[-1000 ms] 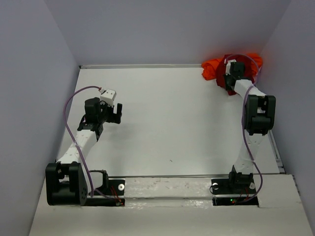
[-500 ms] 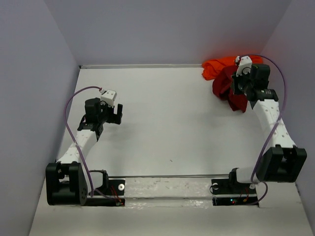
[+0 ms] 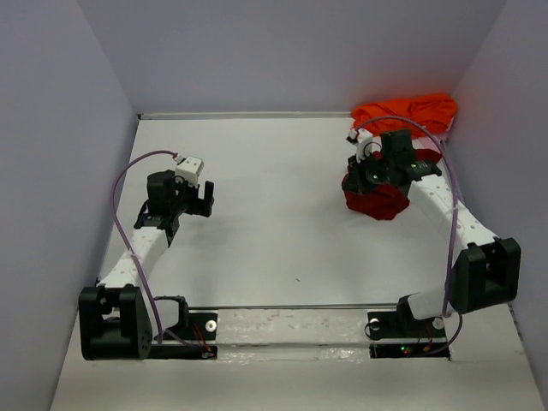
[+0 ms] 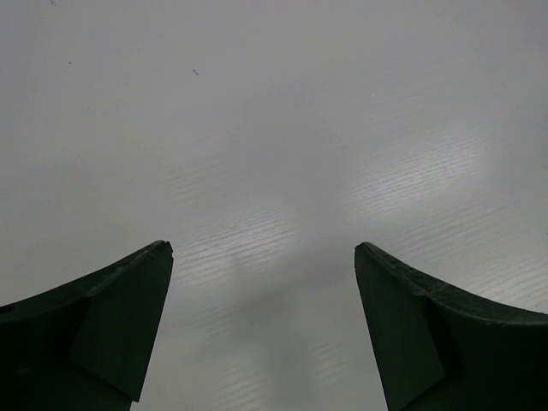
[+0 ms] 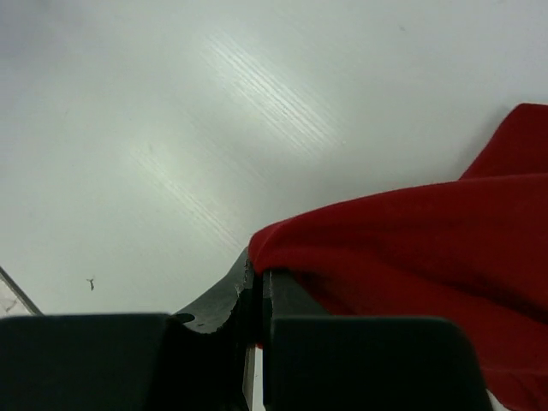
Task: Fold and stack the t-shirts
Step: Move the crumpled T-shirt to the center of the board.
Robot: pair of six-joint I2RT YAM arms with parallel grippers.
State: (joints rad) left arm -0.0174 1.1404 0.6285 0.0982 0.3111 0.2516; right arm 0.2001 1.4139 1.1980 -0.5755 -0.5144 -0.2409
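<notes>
Crimson t-shirt: judged soft, light, limp; bunched beneath right gripper, jaws pinching one fold | orange t-shirt: heaped beyond it | left gripper: spread wide, empty | advised hold: hem or shoulder seams

We see one crimson t-shirt and one orange t-shirt. We count two grippers: left gripper, right gripper.
</notes>
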